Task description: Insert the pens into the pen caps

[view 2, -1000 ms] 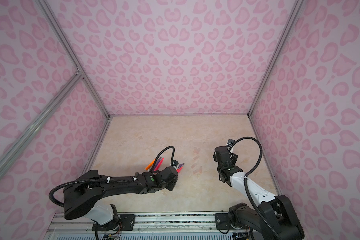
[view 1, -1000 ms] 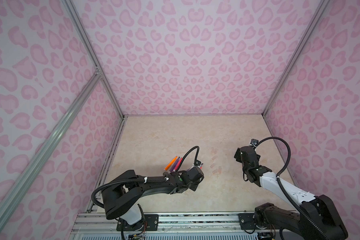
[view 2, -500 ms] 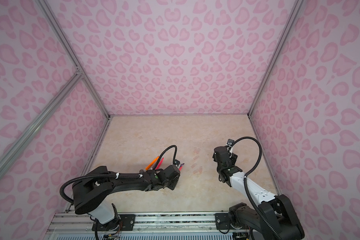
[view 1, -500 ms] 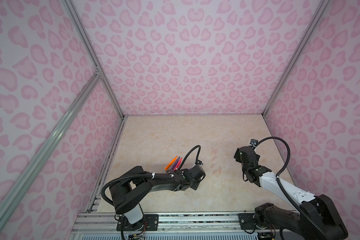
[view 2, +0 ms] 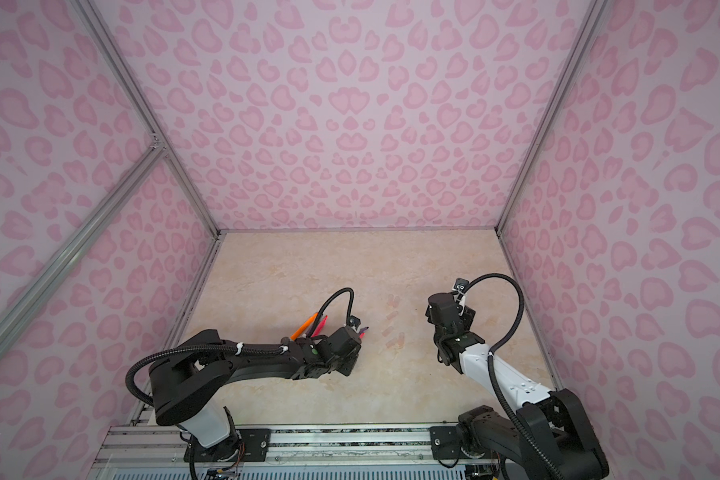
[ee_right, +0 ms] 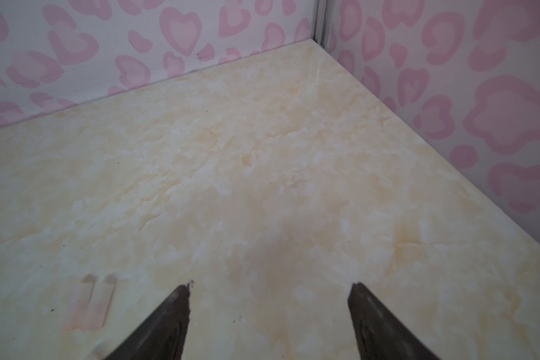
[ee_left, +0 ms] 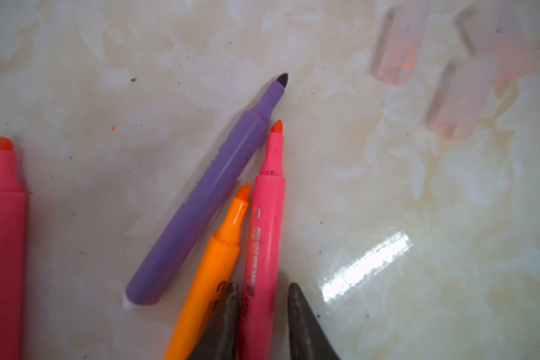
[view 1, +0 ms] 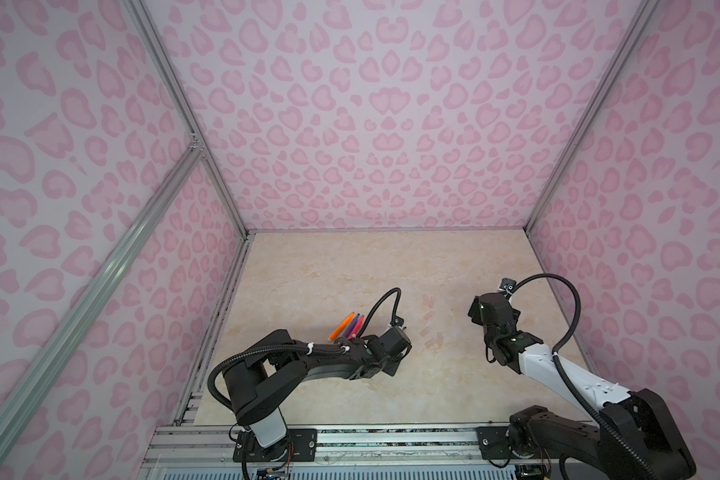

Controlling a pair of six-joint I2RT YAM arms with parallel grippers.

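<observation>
In the left wrist view my left gripper (ee_left: 262, 285) is closing around a pink pen (ee_left: 264, 233) lying on the beige table. One finger presses the pen's side, and a clear gap of bare table shows at the other. An orange pen (ee_left: 212, 274) and a purple pen (ee_left: 206, 199) lie against it, and another pink pen (ee_left: 0, 249) lies apart. Clear pen caps (ee_left: 459, 99) lie beyond the tips. In a top view several caps (view 1: 429, 316) lie between the arms. My right gripper (ee_right: 271, 285) hangs open and empty above the table, near two caps (ee_right: 89, 307).
Pink-patterned walls (view 1: 391, 124) close in the table on three sides. A metal rail (view 1: 350, 436) with both arm bases runs along the front edge. In both top views the left arm's wrist (view 1: 389, 347) covers part of the pen pile (view 2: 308, 324).
My left jaws have closed in on the pink pen and the left arm's elbow has shifted to the right. The right arm has not moved.
</observation>
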